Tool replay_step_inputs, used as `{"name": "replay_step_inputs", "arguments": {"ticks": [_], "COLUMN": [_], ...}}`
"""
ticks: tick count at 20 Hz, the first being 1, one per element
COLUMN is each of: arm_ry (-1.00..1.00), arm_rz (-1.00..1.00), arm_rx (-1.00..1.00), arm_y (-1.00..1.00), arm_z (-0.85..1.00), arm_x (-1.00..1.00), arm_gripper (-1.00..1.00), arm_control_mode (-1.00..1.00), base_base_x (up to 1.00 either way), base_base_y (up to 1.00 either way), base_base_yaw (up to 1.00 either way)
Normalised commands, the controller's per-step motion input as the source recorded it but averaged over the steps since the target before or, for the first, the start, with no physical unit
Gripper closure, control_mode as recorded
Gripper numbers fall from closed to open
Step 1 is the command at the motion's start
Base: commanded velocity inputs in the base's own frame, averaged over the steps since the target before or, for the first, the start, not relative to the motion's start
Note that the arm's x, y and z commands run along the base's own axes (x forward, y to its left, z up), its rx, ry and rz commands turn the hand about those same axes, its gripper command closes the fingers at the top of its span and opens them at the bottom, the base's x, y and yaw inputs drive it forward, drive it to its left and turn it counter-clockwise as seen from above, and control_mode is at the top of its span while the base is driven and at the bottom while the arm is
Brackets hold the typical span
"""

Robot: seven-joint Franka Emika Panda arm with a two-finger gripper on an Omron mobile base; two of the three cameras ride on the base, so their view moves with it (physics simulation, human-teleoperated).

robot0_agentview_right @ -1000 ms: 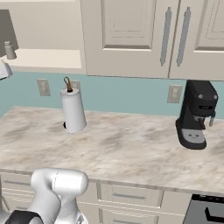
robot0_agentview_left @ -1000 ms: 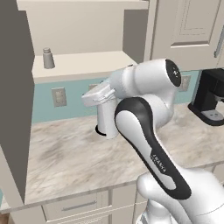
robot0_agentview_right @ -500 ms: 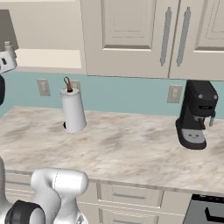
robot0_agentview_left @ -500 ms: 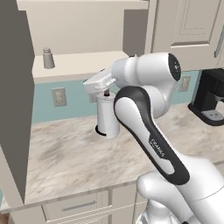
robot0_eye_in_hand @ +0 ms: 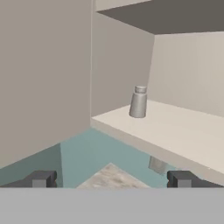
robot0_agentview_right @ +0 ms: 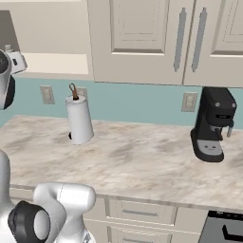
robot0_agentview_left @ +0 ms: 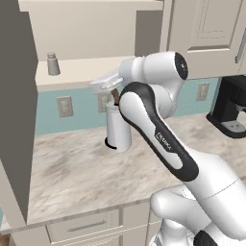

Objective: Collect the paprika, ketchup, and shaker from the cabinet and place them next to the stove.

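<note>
My gripper (robot0_eye_in_hand: 111, 179) stands wide open with nothing between its tips — the two dark fingertips (robot0_eye_in_hand: 41, 179) sit far apart at the bottom of the hand view, and the space between them shows only backsplash and a patch of counter; in the left base view my hand (robot0_agentview_left: 106, 84) hangs just in front of the cabinet's shelf edge, above the paper towel roll (robot0_agentview_left: 118, 128) standing on the marble counter (robot0_agentview_left: 72, 168). Past the fingertips lies the open cabinet (robot0_eye_in_hand: 48, 65), its plain shelf (robot0_eye_in_hand: 175, 127) running away to the right; the shaker (robot0_eye_in_hand: 138, 102) stands upright on that shelf, near the back left corner, well apart from my fingers; from the left base view the same shaker (robot0_agentview_left: 53, 64) sits alone toward the shelf's left end. Farther off along the counter, a black coffee machine (robot0_agentview_right: 213, 124) stands against the teal wall; at the right base view's lower right corner there is a dark edge — possibly the stove (robot0_agentview_right: 225, 230), though too little shows to be sure.
</note>
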Motion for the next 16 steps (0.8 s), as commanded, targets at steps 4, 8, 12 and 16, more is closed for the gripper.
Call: {"name": "replay_step_inputs", "arguments": {"ticks": [4,8,12,16], "arm_ry": [0.02,0.05,0.01,0.0], "arm_rz": [0.0,0.0,0.0,0.0], "arm_rx": [0.0,0.0,0.0,0.0], "arm_y": [0.0,-0.03,0.06,0.12], "arm_z": [-0.01,-0.01,0.0,0.03], "arm_x": [0.24,0.33,0.51,0.51], "arm_gripper": [-1.0,-1.0,-1.0,-1.0], "arm_control_mode": [-1.0,-1.0,-1.0,-1.0], "base_base_x": [0.0,0.0,0.0,0.0], "base_base_y": [0.0,0.0,0.0,0.0], "base_base_yaw": [0.0,0.0,0.0,0.0]}}
